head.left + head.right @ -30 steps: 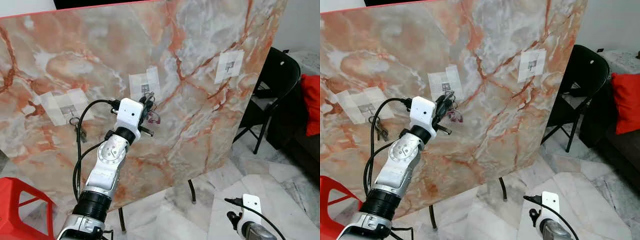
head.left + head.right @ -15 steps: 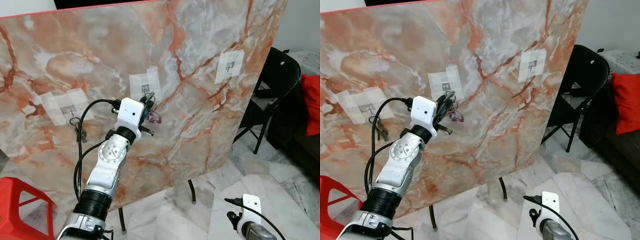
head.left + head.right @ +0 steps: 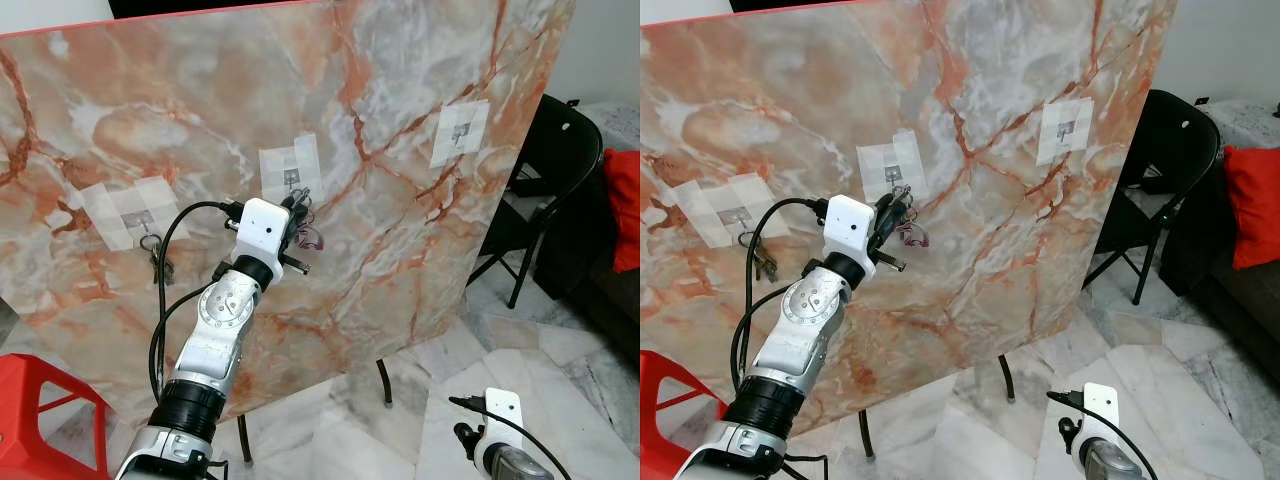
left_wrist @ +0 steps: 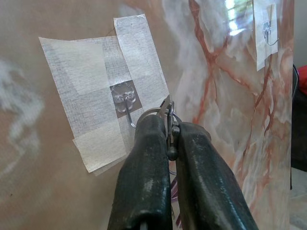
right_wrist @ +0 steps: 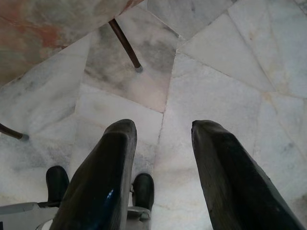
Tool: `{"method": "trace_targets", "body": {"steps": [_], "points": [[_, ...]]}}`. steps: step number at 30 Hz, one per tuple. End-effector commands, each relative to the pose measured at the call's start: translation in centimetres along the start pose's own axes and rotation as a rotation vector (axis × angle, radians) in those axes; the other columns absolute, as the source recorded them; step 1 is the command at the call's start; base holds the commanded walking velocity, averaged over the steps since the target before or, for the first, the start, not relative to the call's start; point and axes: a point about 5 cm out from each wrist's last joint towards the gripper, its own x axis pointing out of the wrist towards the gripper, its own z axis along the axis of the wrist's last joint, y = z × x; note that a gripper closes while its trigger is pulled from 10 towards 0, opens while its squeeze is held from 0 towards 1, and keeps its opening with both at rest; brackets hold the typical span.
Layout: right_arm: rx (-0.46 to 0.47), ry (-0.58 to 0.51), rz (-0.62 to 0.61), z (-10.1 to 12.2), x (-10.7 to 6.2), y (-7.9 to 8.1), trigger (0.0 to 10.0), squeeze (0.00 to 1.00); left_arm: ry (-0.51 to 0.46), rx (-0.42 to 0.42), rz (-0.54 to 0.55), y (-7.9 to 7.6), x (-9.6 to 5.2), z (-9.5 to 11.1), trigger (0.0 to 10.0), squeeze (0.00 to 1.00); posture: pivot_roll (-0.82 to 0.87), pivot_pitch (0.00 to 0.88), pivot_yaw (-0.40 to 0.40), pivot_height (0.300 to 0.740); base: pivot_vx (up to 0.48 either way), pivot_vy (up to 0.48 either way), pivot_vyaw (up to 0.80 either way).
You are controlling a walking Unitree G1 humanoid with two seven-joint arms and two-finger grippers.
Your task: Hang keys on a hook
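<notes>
Over the last second the left gripper (image 4: 169, 136), clamped on the keys (image 4: 168, 115), has barely moved, the ring touching the hook (image 4: 126, 108) but apparently not yet on.

Head views (stereo) facing marble board (image 3: 400, 240)

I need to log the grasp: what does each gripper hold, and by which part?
The left gripper holds the keys by the ring, just below the middle hook. The right gripper holds nothing.
</notes>
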Motion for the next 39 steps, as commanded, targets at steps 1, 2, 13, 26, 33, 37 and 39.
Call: {"method": "trace_targets", "body": {"steps": [1,2,13,26,33,37,39], "points": [[0.006,-0.002,-0.001,0.36,0.05,0.11,10.0,0.00,-0.030,0.030,-0.013,-0.15,0.55,0.85,10.0,0.00,0.03,0.000,0.000,0.740,0.000,0.000,0.00],[0.006,-0.002,-0.001,0.36,0.05,0.11,10.0,0.00,-0.030,0.030,-0.013,-0.15,0.55,0.85,10.0,0.00,0.03,0.000,0.000,0.740,0.000,0.000,0.00],[0.014,-0.006,0.000,0.40,0.08,0.29,10.0,0.00,-0.030,0.063,-0.012,-0.28,0.83,0.96,10.0,0.00,0.03,0.000,0.009,0.740,0.000,0.000,0.00],[0.027,-0.007,0.000,0.37,0.12,0.59,10.0,0.00,-0.025,0.085,-0.026,-0.83,1.09,0.99,10.0,0.00,0.02,0.000,0.024,0.740,0.000,0.000,0.00],[0.030,-0.005,-0.005,0.36,0.11,0.49,10.0,0.00,0.013,0.139,-0.024,-1.05,0.94,0.51,10.0,0.00,0.03,0.000,0.019,0.740,0.000,0.000,0.00],[0.030,-0.004,-0.004,0.38,0.11,0.47,10.0,0.00,0.019,0.172,-0.013,-0.77,1.03,0.59,10.0,0.00,0.03,0.000,0.016,0.740,0.000,0.000,0.00],[0.029,-0.004,-0.002,0.44,0.12,0.48,10.0,0.00,0.027,0.202,-0.013,-0.62,1.06,0.54,10.0,0.00,0.03,0.000,0.017,0.740,0.000,0.000,0.00]]}}
